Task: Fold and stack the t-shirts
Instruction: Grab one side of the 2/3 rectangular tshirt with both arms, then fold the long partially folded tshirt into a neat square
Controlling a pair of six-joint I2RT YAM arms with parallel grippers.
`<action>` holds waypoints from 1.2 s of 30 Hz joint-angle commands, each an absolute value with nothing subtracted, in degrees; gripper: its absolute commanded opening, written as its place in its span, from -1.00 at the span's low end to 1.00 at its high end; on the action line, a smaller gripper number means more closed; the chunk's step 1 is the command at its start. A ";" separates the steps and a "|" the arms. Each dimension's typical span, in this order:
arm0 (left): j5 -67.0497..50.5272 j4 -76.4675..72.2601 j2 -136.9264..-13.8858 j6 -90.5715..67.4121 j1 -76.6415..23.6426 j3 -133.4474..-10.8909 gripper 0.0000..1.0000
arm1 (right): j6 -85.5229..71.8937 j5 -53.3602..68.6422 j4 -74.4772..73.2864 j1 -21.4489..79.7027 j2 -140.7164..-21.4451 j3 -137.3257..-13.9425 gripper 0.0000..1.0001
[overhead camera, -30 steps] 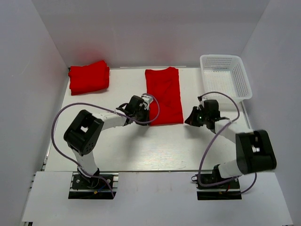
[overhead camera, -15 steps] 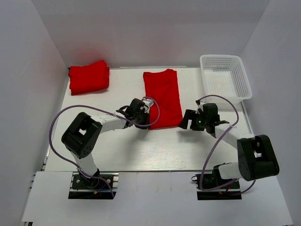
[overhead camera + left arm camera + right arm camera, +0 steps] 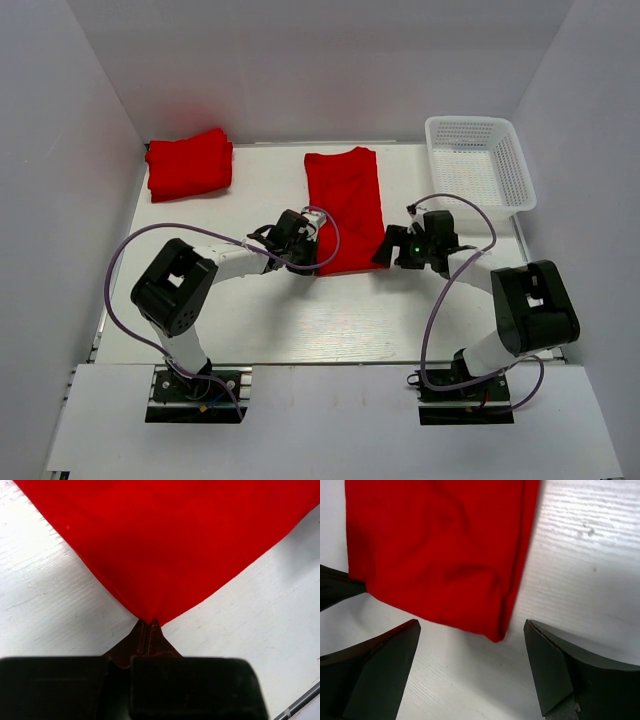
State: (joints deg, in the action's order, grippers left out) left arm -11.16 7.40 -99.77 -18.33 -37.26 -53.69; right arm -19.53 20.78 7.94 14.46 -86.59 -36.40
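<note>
Looking at a red t-shirt (image 3: 345,205) laid flat around the middle of the white table (image 3: 330,320), folded lengthwise into a long narrow strip running from the near side toward the back wall. Bit wrinkly on top in the right wrist view (image 3: 440,555), with the folded edge down its right side. Pinched at the near left corner by the left gripper (image 3: 312,262): fingers clamped tight together on the very tip of the cloth in the left wrist view (image 3: 148,625), fabric fanning out from there. Over at the near right corner, right gripper (image 3: 385,250) spread wide, one finger either side of the corner (image 3: 471,625), not gripping anything and, as far as can be told, not touching the cloth. Also a pile of more red shirts (image 3: 190,163), already folded and stacked, sitting in the far left corner, well apart from the strip. Off at the far right, a white mesh basket (image 3: 520,180), nothing red showing in it. Purple cables looping off both arms.
</note>
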 commanded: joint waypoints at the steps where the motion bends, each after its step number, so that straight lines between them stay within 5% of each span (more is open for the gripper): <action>1: -10.63 8.35 -98.35 -18.54 -37.53 -54.40 -1.00 | -20.39 22.76 10.19 15.03 -89.20 -37.79 0.81; 3: -10.63 8.35 -98.35 -18.54 -37.53 -54.40 -1.00 | -20.57 23.20 10.54 14.94 -90.00 -37.88 0.78; 5: -10.11 8.35 -98.35 -18.54 -37.53 -54.40 -1.00 | -20.48 24.60 10.46 15.12 -90.53 -37.97 0.50; 6: -10.11 8.35 -98.35 -18.54 -37.53 -54.40 -1.00 | -20.57 25.22 10.37 15.12 -90.61 -37.97 0.29; 7: -10.11 8.35 -98.35 -18.54 -37.53 -54.40 -1.00 | -20.57 25.14 10.37 15.03 -90.53 -37.79 -0.21; 11: -9.58 8.88 -97.82 -18.54 -37.53 -54.40 -1.00 | -19.96 23.39 6.95 15.12 -88.77 -36.74 -1.00; 27: -19.16 18.71 -83.86 -15.03 -38.06 -54.75 -1.00 | -13.01 20.40 -20.46 15.38 -65.58 -38.76 -1.00; 36: -11.63 15.64 -84.89 -15.56 -38.06 -62.65 -1.00 | -16.78 15.04 -16.98 14.94 -68.28 -45.87 -1.00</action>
